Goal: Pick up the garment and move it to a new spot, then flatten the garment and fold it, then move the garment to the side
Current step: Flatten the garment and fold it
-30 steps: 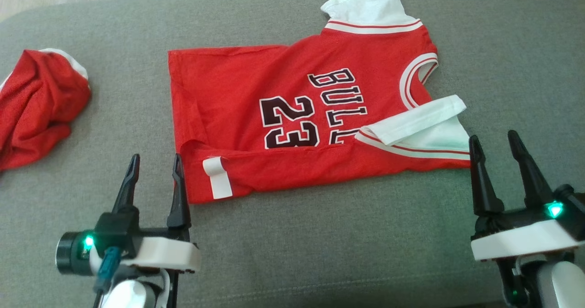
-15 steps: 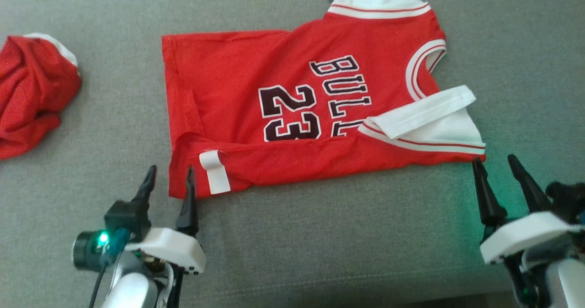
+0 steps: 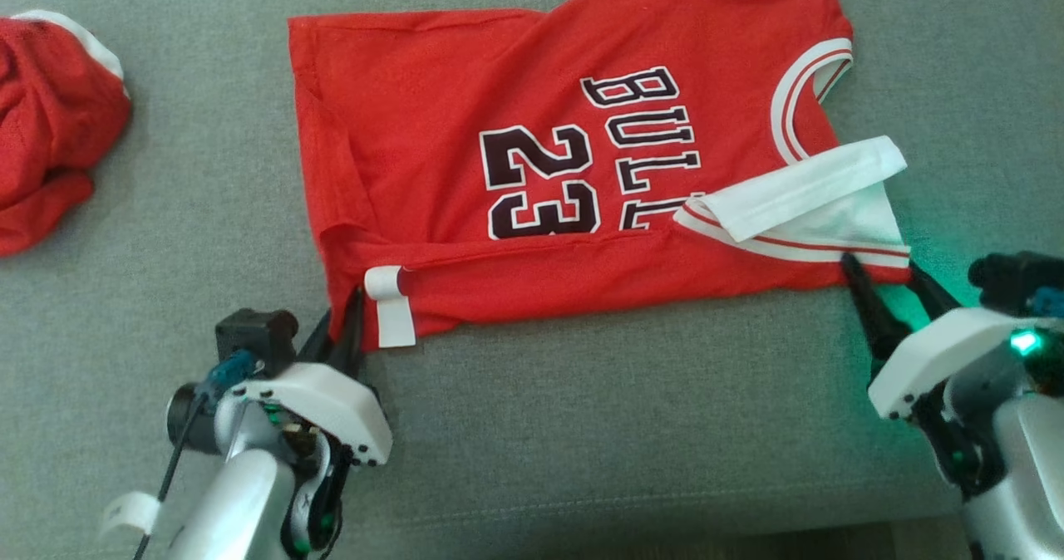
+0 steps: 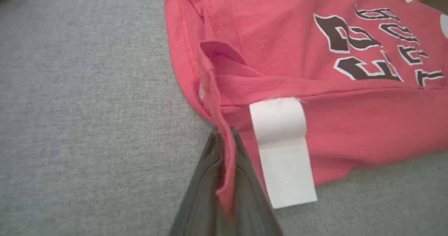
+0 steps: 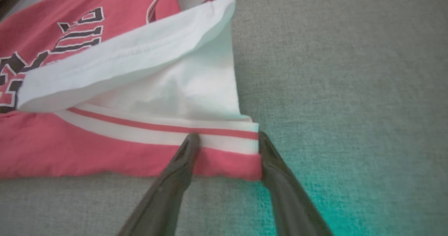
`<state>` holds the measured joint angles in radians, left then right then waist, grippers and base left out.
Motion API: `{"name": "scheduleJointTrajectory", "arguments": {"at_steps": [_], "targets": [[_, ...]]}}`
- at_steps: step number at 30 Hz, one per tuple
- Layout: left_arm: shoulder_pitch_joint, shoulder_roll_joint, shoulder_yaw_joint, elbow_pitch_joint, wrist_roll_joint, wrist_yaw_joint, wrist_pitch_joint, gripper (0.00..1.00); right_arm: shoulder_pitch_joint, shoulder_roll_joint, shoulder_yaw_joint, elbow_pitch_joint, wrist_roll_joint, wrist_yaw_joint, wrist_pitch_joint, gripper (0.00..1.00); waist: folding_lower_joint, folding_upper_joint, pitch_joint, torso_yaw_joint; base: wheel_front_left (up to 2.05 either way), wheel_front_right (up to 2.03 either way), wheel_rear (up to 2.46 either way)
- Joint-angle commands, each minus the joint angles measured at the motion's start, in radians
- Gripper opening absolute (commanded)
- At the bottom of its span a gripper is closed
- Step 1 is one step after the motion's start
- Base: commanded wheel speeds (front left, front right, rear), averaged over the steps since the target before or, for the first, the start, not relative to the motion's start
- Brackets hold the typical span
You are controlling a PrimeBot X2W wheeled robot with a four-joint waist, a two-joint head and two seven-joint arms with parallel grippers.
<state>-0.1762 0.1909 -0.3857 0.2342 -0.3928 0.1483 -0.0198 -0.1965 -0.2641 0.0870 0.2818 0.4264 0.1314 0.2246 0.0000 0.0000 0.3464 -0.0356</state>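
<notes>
The red jersey (image 3: 499, 86) with dark "23" lettering lies spread on the grey cushion (image 3: 582, 427), its near side folded over. My left gripper (image 3: 345, 317) is at the jersey's near left corner. In the left wrist view this gripper (image 4: 224, 139) is shut on the red hem, beside a white label (image 4: 283, 148). My right gripper (image 3: 881, 266) is at the near right corner below the white sleeve (image 3: 815, 190). In the right wrist view it (image 5: 226, 140) stands open, its fingers on either side of the red-and-white striped band (image 5: 224, 138).
A second red garment (image 3: 50, 128) lies crumpled at the far left of the cushion. Bare grey cushion stretches between my arms and along the front, where its edge (image 3: 582, 535) runs near the bottom of the head view.
The head camera has tipped down, shifting the whole picture. Both grippers have gone down to the jersey's near edge. The left has shut on the corner hem; the right now straddles the sleeve corner.
</notes>
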Motion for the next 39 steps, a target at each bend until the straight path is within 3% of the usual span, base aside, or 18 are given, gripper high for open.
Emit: {"name": "scheduleJointTrajectory", "arguments": {"at_steps": [1, 8, 20, 21, 22, 23, 32, 39], "targets": [[-0.014, 0.013, 0.02, -0.014, -0.004, 0.0, 0.008, 0.0, -0.009, -0.018, 0.021, -0.014, 0.014, -0.001, 0.001, 0.0, 0.0, 0.0, -0.003, 0.0, 0.0, 0.0, 0.0], [0.028, 0.05, 0.036, -0.088, 0.002, 0.024, 0.009, 0.0, 0.063, -0.01, -0.026, -0.067, 0.054, -0.001, -0.017, 0.0, 0.0, 0.0, -0.046, 0.001, 0.0, 0.0, 0.0], [0.207, 0.111, 0.052, -0.231, -0.028, 0.077, 0.11, 0.0, 0.294, 0.052, -0.094, -0.218, 0.048, -0.001, 0.073, 0.0, 0.0, 0.0, -0.139, -0.01, 0.0, 0.0, 0.0], [0.218, 0.108, 0.053, -0.238, -0.035, 0.079, 0.112, 0.03, 0.301, 0.057, -0.093, -0.229, 0.05, -0.001, 0.074, 0.16, 0.0, 0.0, -0.145, -0.014, 0.0, 0.0, 0.0], [0.229, 0.106, 0.053, -0.24, -0.041, 0.083, 0.116, 0.49, 0.304, 0.061, -0.097, -0.236, 0.045, -0.001, 0.07, 0.76, 0.0, 0.0, -0.15, -0.016, 0.0, 0.0, 0.0], [0.235, 0.105, 0.054, -0.242, -0.043, 0.087, 0.118, 1.0, 0.306, 0.061, -0.1, -0.239, 0.036, -0.001, 0.07, 1.0, 0.0, 0.0, -0.154, -0.018, 0.0, 0.0, 0.0], [0.199, 0.086, 0.065, -0.293, 0.073, 0.172, -0.064, 1.0, 0.255, 0.083, -0.11, -0.398, -0.116, -0.001, -0.136, 1.0, 0.0, 0.0, -0.195, -0.019, 0.0, 0.0, 0.0], [0.142, 0.096, 0.069, -0.363, 0.15, 0.212, -0.135, 1.0, 0.243, 0.113, -0.085, -0.528, -0.169, -0.001, -0.159, 1.0, 0.0, 0.0, -0.214, -0.02, 0.0, 0.0, 0.0]]}}
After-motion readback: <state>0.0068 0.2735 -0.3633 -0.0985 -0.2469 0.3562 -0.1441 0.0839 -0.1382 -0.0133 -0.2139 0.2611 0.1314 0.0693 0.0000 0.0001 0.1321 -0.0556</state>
